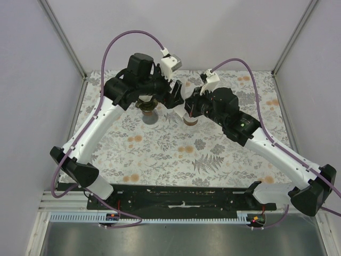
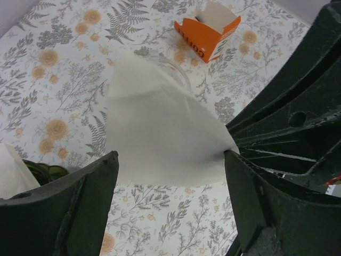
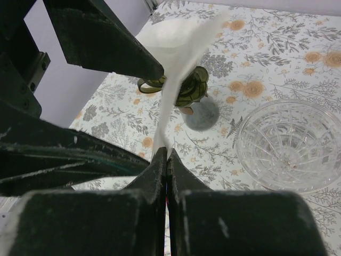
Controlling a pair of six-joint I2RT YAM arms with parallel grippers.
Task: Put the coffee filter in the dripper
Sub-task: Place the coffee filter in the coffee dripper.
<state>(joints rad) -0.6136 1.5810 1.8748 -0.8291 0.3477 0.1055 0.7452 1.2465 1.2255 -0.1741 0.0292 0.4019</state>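
The right fingers (image 3: 146, 186) are pressed fully together on a corner of the white paper filter (image 3: 178, 50); the filter rises from them as a folded sheet held clear of the tabletop (image 3: 277, 64). The glass dripper (image 3: 290, 141) stands empty on the flowered tabletop, and in the right wrist view the filter is to the left of the dripper and not touching it. In the left wrist view the filter hangs in front of the dripper and hides most of it. The left fingers (image 2: 69, 205) stand wide apart, one on each side of the filter; whether they touch the paper I cannot tell. A green holder (image 3: 189, 88) sits near the dripper, to its left in the right wrist view; an open orange box (image 2: 205, 32) lies beyond the dripper in the left wrist view.
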